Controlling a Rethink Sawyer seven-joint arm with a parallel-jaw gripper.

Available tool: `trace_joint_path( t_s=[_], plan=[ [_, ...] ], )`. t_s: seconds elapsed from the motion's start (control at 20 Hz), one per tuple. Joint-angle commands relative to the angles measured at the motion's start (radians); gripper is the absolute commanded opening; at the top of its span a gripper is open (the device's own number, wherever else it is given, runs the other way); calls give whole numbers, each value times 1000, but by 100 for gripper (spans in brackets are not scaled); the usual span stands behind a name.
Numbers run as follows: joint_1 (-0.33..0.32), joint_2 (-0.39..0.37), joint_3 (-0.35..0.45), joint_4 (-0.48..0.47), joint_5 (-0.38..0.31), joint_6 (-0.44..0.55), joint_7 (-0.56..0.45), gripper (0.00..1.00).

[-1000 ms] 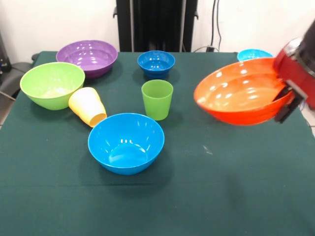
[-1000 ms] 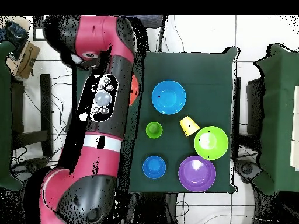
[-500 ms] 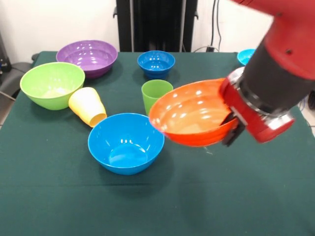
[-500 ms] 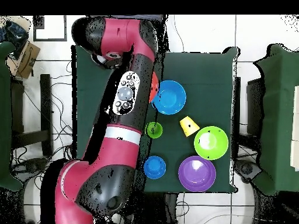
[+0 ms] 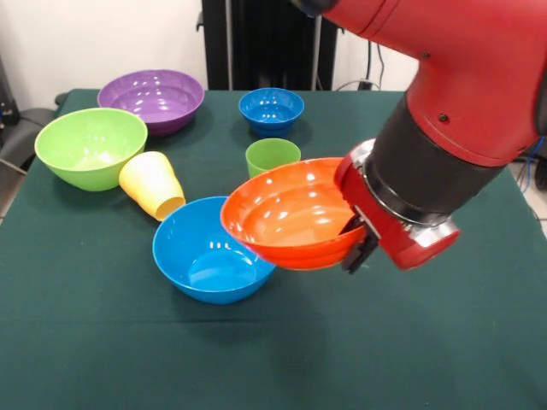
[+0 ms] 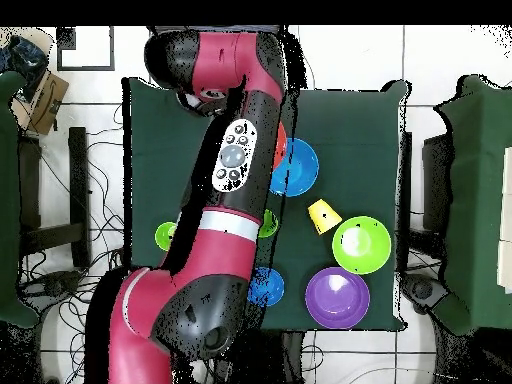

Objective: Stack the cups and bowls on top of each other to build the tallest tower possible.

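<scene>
gripper (image 5: 357,242): closed on right rim of orange bowl (image 5: 286,213) | bowl: tilted, in air, overlapping blue bowl (image 5: 201,256) right edge

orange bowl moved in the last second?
Yes. In the front view the orange bowl, held by the gripper, went left from the table's right side and now overlaps the big blue bowl.

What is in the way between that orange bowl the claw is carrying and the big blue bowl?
Nothing visible. The orange bowl, held at its rim by the claw, hangs tilted over the blue bowl's right edge. The green cup stands behind them, off the path.
</scene>
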Motion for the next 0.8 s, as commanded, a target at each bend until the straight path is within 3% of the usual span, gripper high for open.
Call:
trace_joint_path(
  t_s=[0.05,0.4,0.8],
  plan=[
    [-46,-6,44,-91,-58,54,-372,0],
    [-82,-19,37,-112,-61,81,-432,0],
    [-95,-41,61,-65,-82,47,-489,0]
  ],
)
